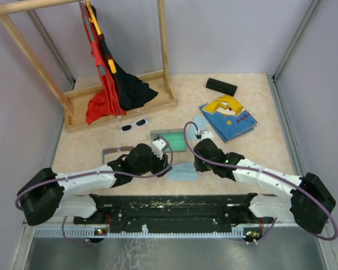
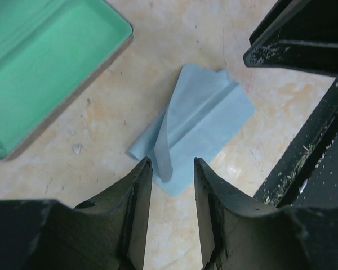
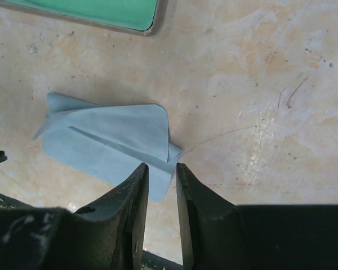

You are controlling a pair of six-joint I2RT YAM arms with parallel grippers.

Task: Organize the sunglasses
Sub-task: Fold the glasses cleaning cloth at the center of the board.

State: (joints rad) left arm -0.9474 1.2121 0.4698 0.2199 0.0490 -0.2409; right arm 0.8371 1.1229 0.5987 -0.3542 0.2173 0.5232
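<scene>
Both jaws are held slightly parted, gripping nothing, over the blue cloth [image 1: 183,171]; the wire-framed sunglasses [image 1: 117,150] are seen centre-left, lying crosswise, nearest the left arm [image 1: 84,180]

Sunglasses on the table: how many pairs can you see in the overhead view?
2. The white-framed pair lies just in front of the wooden rack; the grey wire-framed pair lies nearer, beside the left arm. The arms could hide another.

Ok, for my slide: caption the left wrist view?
Left gripper open above a folded blue cloth; green-lined case upper left.
</scene>
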